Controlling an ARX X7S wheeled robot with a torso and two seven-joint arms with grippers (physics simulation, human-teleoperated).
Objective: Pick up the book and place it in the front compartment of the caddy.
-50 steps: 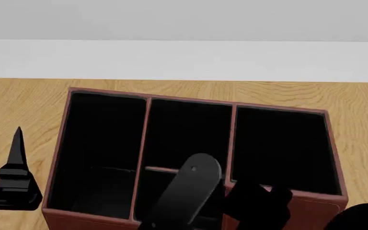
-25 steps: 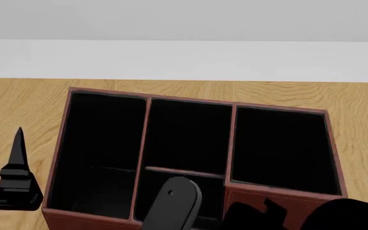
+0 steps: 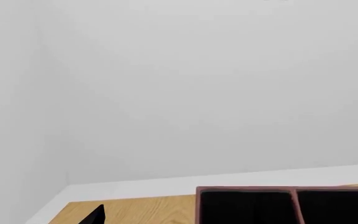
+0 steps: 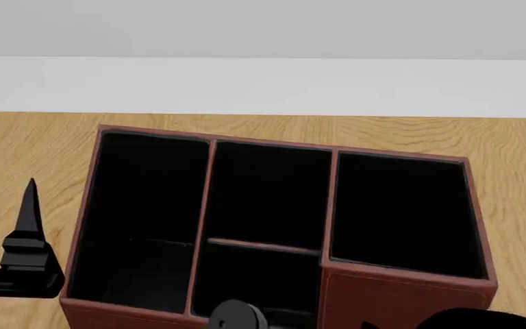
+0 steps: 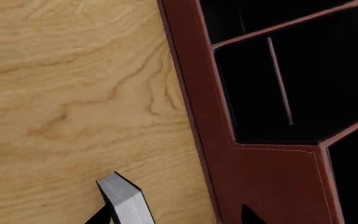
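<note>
Apparently no book [image 5: 279, 81] btwn jaws.

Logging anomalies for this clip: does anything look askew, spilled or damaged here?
Nothing looks damaged, tipped or spilled. The reddish-brown leather-look caddy sits flat on the light wooden table, its thin dividers straight. The book shows on the table in the right wrist view, and every visible black-lined cell looks empty.
</note>
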